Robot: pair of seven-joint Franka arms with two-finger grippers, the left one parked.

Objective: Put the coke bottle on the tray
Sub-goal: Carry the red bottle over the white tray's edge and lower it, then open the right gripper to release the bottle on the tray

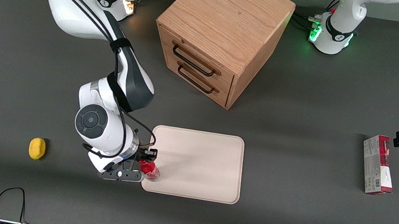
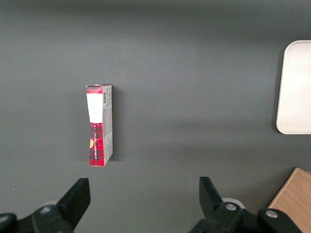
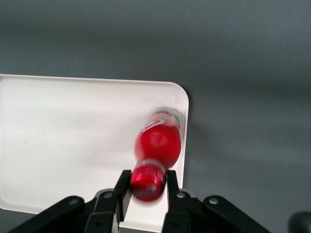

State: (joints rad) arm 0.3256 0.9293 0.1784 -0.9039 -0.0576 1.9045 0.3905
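Observation:
The coke bottle (image 1: 150,170), small and red with a red cap, is at the tray's (image 1: 199,161) corner nearest the front camera, toward the working arm's end. My right gripper (image 1: 145,165) is opening around the bottle's cap. In the right wrist view the fingers (image 3: 123,184) are on both sides of the cap, the gripper (image 3: 148,178) sits over the tray's rim, and the bottle (image 3: 159,141) hangs tilted over the cream-white tray (image 3: 73,136). I cannot tell whether its base touches the tray.
A wooden drawer cabinet (image 1: 222,30) stands farther from the camera than the tray. A yellow lemon-like object (image 1: 37,148) lies toward the working arm's end. A red-and-grey carton (image 1: 378,164) lies toward the parked arm's end, and also shows in the left wrist view (image 2: 99,124).

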